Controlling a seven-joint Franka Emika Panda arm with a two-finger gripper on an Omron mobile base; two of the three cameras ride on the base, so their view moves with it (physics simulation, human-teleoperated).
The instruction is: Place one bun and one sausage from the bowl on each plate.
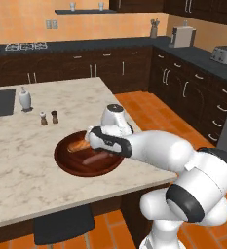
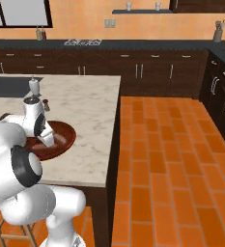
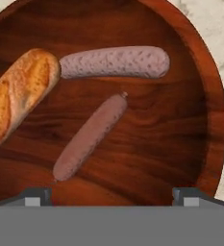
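From behind the arm on its left, the robot's hand covers the far right part of the bowl (image 1: 68, 163), and the sausage (image 1: 91, 158) pokes out only partly from under it. From the right side, the arm hides most of the bowl's left half. Looking down from the hand, the bun (image 3: 17, 93) runs off the left edge, the bowl's rim is cut at the top and left, and the gripper (image 3: 111, 194) shows just its two tips. The two small shakers (image 1: 49, 117) on the table (image 1: 22, 180) can be told apart by colour.

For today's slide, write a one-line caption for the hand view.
Open end effector above a bowl holding a bun and two sausages.
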